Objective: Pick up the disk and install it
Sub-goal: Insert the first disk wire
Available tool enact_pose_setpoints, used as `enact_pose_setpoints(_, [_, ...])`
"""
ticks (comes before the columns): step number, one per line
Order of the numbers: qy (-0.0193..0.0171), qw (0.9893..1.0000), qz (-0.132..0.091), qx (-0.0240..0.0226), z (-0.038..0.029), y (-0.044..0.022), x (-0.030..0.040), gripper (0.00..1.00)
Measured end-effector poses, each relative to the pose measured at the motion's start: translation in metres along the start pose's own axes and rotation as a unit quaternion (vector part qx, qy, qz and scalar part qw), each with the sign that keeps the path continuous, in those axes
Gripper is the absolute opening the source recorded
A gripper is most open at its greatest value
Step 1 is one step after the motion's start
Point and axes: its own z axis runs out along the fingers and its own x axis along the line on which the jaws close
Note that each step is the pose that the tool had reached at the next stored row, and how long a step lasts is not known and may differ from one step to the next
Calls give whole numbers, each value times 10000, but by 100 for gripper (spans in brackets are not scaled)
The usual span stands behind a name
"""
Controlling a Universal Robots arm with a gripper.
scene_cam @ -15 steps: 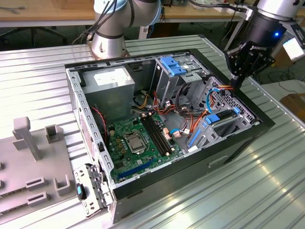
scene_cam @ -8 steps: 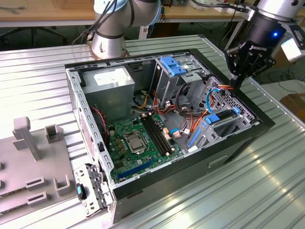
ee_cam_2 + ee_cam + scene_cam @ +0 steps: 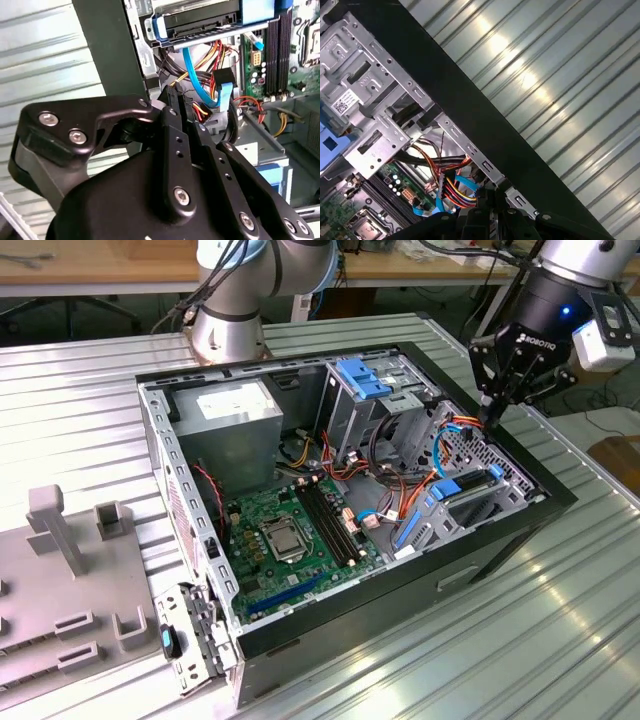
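Disk (image 3: 468, 496) sits in drive bay of open PC case (image 3: 480, 550), blue rails on its sides, approx 3 o'clock from motherboard (image 3: 290, 530) in exterior view. We see it too in second wrist view (image 3: 200, 20), dark face showing. Gripper (image 3: 490, 412) hovers over case's drive end, approx 1 o'clock from disk, not touching it; fingers closed on coloured cables. Cage w/ blue latch (image 3: 362, 380) at 12 o'clock of board, grey PSU box (image 3: 235, 415) at 11. Coloured cables (image 3: 455, 187) bunch near fingertips in first wrist view. Ribbed metal table (image 3: 520, 650) under case.
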Motion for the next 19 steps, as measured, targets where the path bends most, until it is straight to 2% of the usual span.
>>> enact_pose_setpoints(2, [43,9994,330,6,4,1,0,16])
enact_pose_setpoints(4, [70,9985,535,9,7,1,0,16])
enact_pose_setpoints(5, [87,9977,669,12,9,1,0,16])
enact_pose_setpoints(7, [127,9951,979,17,14,2,0,16])
enact_pose_setpoints(9, [145,9936,1119,19,17,2,0,16])
enact_pose_setpoints(10, [163,9919,1263,22,19,2,0,16])
enact_pose_setpoints(12, [190,9890,1466,25,22,3,1,16])
enact_pose_setpoints(15, [218,9855,1685,29,23,3,0,16])
enact_pose_setpoints(17, [238,9826,1839,31,23,3,0,16])
enact_pose_setpoints(18, [250,9808,1933,33,23,3,1,16])
enact_pose_setpoints(19, [269,9778,2080,36,23,3,0,16])
